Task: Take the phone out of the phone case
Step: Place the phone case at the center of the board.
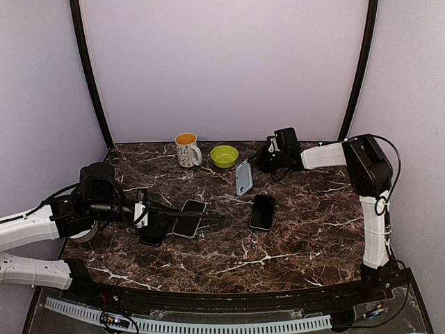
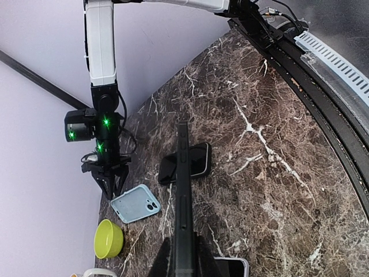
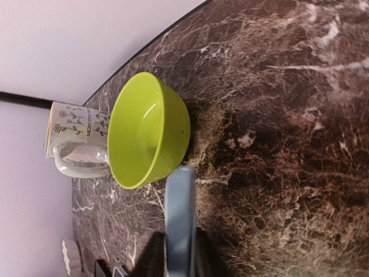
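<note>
here, phone case (image 3: 180, 213) between right fingers (image 3: 153, 257)

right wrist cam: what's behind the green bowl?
A white patterned mug, handle showing, sits behind the green bowl. The bowl's rim covers the mug's nearest side, and the tabletop between them is hidden.

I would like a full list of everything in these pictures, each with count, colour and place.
mug: one, white patterned, left of the bowl
bowl: one, lime green, back centre
phone case: one, light blue, tilted on edge near the bowl
black phone: two, black, flat, centre right and under the left pincer
pale-rimmed phone: one, dark screen, flat, centre left
thin slab: one, black, edge-on above the table, identity unclear
table: one, dark marble
left pincer: one, black, shut on the thin slab
right pincer: one, black, open around the phone case
</note>
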`<state>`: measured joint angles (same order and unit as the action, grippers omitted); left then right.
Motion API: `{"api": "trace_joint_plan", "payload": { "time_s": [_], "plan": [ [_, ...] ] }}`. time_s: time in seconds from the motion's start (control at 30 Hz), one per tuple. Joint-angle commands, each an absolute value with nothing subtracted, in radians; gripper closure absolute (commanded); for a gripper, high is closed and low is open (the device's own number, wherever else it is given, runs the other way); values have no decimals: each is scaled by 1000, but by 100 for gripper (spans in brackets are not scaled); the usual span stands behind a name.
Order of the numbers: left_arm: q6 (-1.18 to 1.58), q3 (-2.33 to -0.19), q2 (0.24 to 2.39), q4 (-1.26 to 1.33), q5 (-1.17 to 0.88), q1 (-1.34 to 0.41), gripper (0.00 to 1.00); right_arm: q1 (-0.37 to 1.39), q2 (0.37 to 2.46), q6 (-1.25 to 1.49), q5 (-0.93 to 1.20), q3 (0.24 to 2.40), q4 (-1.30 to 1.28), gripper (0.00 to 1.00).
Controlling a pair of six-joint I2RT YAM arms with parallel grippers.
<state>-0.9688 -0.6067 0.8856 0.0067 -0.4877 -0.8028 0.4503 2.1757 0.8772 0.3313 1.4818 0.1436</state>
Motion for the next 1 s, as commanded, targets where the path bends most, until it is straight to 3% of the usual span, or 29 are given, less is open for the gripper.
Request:
{"api": "trace_joint_plan", "payload": {
  "time_s": [0.0,0.07,0.13,0.3,0.5,0.6,0.97],
  "plan": [
    [-974,-630,871,69,-492,-801,100,403,2183,755,420,1559,47,54],
    [-975,-630,877,68,-491,-801,100,388,2169,666,413,1570,-35,34],
    [-974,-632,881,68,-492,-801,100,382,2133,580,387,1573,-91,26],
    [-969,-628,883,76,-490,-801,100,380,1968,405,320,1525,-132,23],
    [-965,-630,900,77,-480,-801,100,437,1706,193,370,1299,38,17],
    [-960,-632,908,79,-477,-800,100,522,1587,31,400,1185,91,9],
    [-941,-643,929,73,-496,-801,100,933,1308,-462,356,825,316,8]
  ]
}}
